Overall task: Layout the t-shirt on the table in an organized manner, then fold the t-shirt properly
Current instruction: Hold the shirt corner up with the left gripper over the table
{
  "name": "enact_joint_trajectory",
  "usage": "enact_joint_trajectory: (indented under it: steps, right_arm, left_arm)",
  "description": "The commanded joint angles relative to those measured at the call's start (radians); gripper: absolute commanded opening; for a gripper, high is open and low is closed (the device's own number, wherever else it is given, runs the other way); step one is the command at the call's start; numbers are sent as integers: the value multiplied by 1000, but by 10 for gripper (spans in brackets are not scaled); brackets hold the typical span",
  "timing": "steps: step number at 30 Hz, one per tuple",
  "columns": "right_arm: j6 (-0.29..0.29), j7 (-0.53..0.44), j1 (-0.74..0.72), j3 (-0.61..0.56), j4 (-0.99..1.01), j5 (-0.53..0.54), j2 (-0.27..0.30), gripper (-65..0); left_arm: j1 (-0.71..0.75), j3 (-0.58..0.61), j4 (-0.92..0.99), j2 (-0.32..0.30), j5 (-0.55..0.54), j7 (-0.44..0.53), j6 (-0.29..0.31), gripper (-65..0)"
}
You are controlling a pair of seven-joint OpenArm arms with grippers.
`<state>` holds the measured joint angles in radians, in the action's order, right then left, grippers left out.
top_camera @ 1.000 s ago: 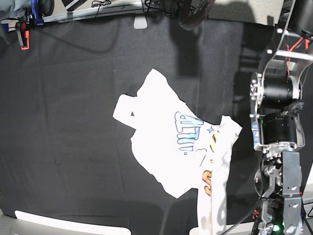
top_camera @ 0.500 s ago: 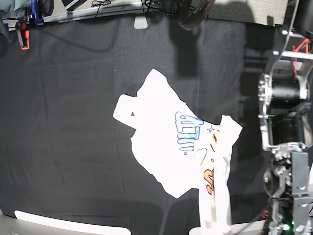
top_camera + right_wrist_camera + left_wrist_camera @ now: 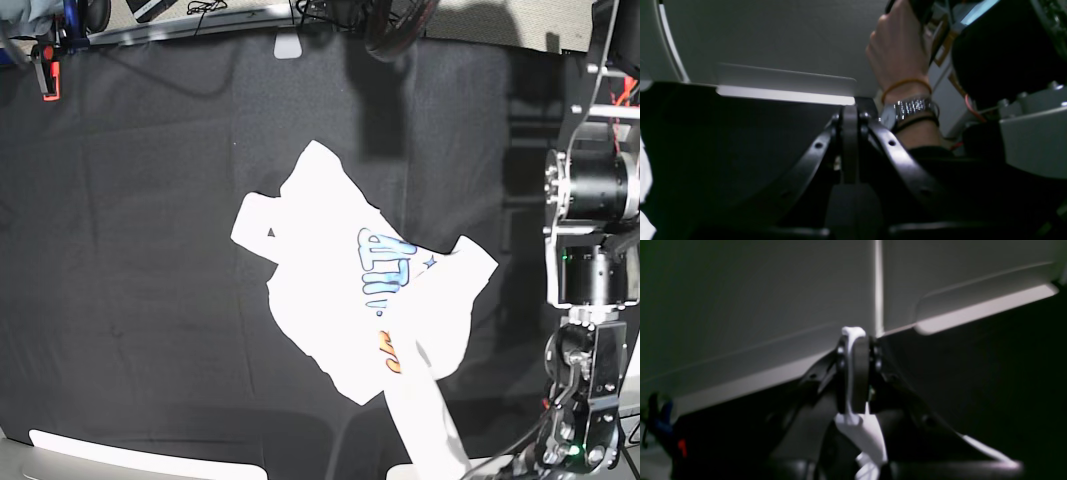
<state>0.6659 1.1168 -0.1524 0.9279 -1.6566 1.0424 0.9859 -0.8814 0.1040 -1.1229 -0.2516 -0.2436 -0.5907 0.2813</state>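
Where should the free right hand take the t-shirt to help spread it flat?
Grip the far pointed corner of the t-shirt, coming in from the table's far side. It lies flat and clear of the crumpled near part, which the left hand holds lifted.

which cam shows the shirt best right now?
Base view: most of the shirt lies crumpled on the table, print partly showing, one end lifted toward the bottom edge. Left wrist shows only a white strip pinched in the left pincer. Right wrist catches a white sliver at its left edge.
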Motion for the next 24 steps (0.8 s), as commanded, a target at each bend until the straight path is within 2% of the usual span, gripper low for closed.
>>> enact_joint_trajectory:
  steps: [1,6,8,11,14,19,22,24]
  right_arm:
    - [32,14,5,-10,-8,137,0,-650]
    - [32,17,12,75,-8,146,17,-650]
    - [32,17,58,79,-8,153,44,-650]
    - [32,18,153,79,-9,193,75,-650]
    - [32,18,229,79,-28,181,76,-650]
    - [32,17,322,82,-123,67,75,-650]
    - [32,17,319,124,-177,105,69,-650]
    - [32,17,319,186,-179,121,58,-650]
  left_arm:
    - [-47,-5,-13,-13,-13,39,-3,-650]
    - [-47,-5,-15,-27,-125,43,13,-650]
    - [-47,-5,-16,-32,-119,36,38,-650]
    - [-47,-5,-16,-34,-86,31,45,-650]
    - [-47,-5,-16,-38,-80,29,45,-650]
    - [-35,-6,-18,-73,-106,32,57,-650]
    - [-8,-5,-28,-93,-110,38,64,-650]
    - [7,-5,-31,-116,-177,37,64,-650]
